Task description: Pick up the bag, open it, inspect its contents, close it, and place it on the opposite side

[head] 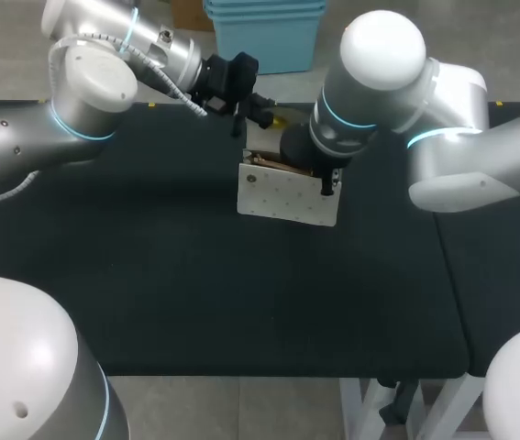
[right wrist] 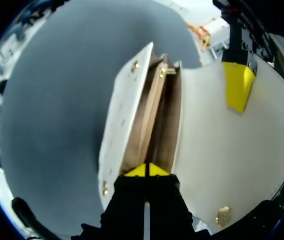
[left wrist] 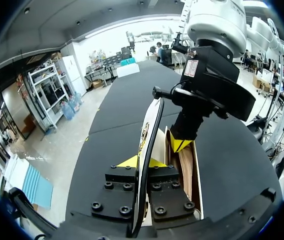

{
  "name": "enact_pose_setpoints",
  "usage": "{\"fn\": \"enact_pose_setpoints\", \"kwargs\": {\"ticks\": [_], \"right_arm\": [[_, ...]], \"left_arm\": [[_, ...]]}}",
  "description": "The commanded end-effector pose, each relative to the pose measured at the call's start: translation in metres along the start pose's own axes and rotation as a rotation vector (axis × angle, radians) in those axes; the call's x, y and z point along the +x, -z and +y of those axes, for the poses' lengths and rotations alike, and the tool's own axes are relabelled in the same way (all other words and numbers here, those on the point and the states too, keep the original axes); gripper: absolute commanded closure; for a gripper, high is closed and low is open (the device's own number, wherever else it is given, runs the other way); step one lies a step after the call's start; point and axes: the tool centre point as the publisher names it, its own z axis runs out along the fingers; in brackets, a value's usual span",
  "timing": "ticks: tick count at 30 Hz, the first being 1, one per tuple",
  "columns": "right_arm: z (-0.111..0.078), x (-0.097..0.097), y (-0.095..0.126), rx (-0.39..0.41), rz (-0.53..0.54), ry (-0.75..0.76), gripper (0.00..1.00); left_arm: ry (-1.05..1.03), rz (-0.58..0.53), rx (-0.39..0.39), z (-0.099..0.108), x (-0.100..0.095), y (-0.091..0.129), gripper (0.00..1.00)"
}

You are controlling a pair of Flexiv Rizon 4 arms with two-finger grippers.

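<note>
The shiny grey left arm (head: 85,96) lies sideways, its black, yellow-tipped left tool (left wrist: 142,162) pinched tight. The shiny grey right arm (head: 379,82) bends down, with the fingers of its right tool (right wrist: 147,170) pressed together.

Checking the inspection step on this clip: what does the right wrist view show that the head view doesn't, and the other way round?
Right wrist view only: the brown compartments inside the bag and a gold clasp at its mouth. Head view only: both arms coming in from the sides. Both: the open bag with its dotted white front, standing on the black table, the right hand at its mouth, the left hand by the flap.
</note>
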Motion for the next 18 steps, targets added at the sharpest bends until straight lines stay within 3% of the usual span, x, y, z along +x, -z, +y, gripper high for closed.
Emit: {"fn": "enact_pose_setpoints", "kwargs": {"ticks": [1, 18], "right_arm": [[0.007, -0.003, -0.006, 0.017, 0.013, -0.007, 1.00], [0.020, -0.009, -0.009, 0.008, 0.003, -0.010, 1.00]], "left_arm": [[-0.001, -0.038, 0.024, 0.000, 0.013, 0.000, 1.00], [0.037, -0.042, 0.042, 0.000, 0.012, -0.002, 1.00]]}}
